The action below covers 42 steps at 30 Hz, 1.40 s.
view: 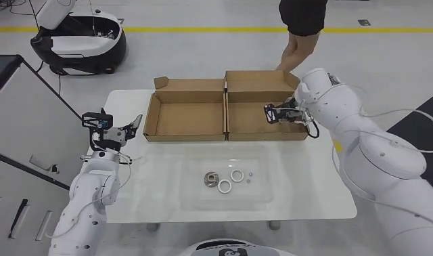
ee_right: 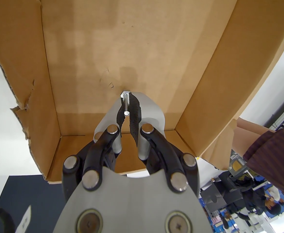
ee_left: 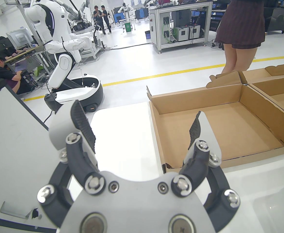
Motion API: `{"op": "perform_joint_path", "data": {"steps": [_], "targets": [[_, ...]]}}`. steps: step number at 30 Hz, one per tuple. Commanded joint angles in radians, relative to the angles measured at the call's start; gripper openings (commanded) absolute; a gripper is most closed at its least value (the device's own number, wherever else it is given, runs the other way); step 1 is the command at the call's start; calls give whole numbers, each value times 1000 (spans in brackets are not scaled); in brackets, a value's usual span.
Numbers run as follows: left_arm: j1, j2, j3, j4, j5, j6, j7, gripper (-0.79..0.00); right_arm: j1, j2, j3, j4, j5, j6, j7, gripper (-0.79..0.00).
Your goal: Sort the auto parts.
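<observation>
Evidently the right gripper [ee_right: 128, 104] is clamped on a bolt [ee_right: 125, 97], its pads pinching the threaded shank so that the head pokes out past the tips, aimed at the floor of the right cardboard box [ee_right: 132, 37]. That hold keeps the bolt from rolling and should let it drop cleanly once the jaws part. Whether the head touches the cardboard I cannot tell. The left cardboard box [view: 186, 119] stands flush against the right one, the pair likely serving as bins for two kinds of part. The left gripper [ee_left: 137, 109] hangs over the tabletop [view: 304, 181] near its left edge, just beside that box, jaws wide apart with nothing between them, probably kept clear of the other arm. In front of the boxes lie a metal flanged part [view: 210, 180], two white rings [view: 224, 185] and some small bits [view: 249, 178], close together and not yet sorted.
</observation>
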Motion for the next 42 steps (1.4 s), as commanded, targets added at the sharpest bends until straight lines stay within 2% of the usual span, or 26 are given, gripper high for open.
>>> {"op": "perform_joint_path", "data": {"steps": [1, 5, 6, 8, 10, 12, 20, 23, 25, 42], "targets": [[0, 0, 0, 0, 0, 0, 0, 0, -1, -6, 0, 14, -15, 0, -16, -785], [0, 0, 0, 0, 0, 0, 0, 0, 0, -20, 0, 42, -48, 0, -50, -785], [0, 0, 0, 0, 0, 0, 0, 0, 1, -23, 0, 48, -53, 0, -59, -714], [0, 0, 0, 0, 0, 0, 0, 0, 3, -29, 0, 59, -65, 0, -71, -671], [0, 0, 0, 0, 0, 0, 0, 0, 4, -35, 0, 72, -76, 0, -86, -557], [0, 0, 0, 0, 0, 0, 0, 0, 5, -39, 0, 80, -88, 0, -98, -483], [0, 0, 0, 0, 0, 0, 0, 0, 21, -46, 0, 103, -116, 0, -144, -397], [0, 0, 0, 0, 0, 0, 0, 0, 32, -45, 0, 107, -120, 0, -162, -86], [0, 0, 0, 0, 0, 0, 0, 0, 37, -44, 0, 107, -123, 0, -173, 0], [0, 0, 0, 0, 0, 0, 0, 0, 107, -29, 0, 73, -125, 0, -270, 0]]}}
